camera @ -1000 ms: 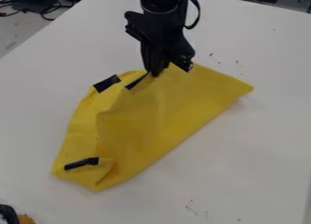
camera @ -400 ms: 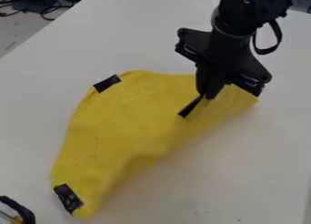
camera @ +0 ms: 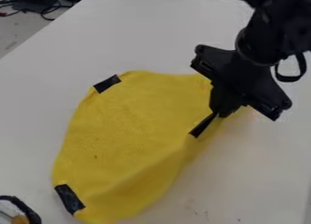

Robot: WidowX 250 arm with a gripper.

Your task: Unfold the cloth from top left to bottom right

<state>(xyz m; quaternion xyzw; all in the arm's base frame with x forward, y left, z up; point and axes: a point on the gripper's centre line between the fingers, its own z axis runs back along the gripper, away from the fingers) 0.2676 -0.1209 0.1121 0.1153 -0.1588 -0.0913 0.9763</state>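
My black gripper (camera: pixel 223 113) hangs over the right side of the yellow cloth (camera: pixel 133 127), shut on a cloth corner marked with black tape (camera: pixel 203 124). That corner is held at the cloth's right edge, and the fabric below it slopes down in a soft fold. The rest spreads over the table to the left, with one black tape patch (camera: pixel 107 84) at the upper left and another (camera: pixel 69 199) at the lower left. Part of the cloth's right edge is hidden behind the gripper.
The white table (camera: pixel 267 168) surrounds the cloth. A dark-rimmed object (camera: pixel 25 211) sits at the lower left corner. Dark cables (camera: pixel 42 9) lie beyond the table edge at the upper left.
The gripper has moved right and down with the taped corner in its grasp. The folded layer has opened out toward the lower right, and the lower left tape patch has swung to a steeper slant.
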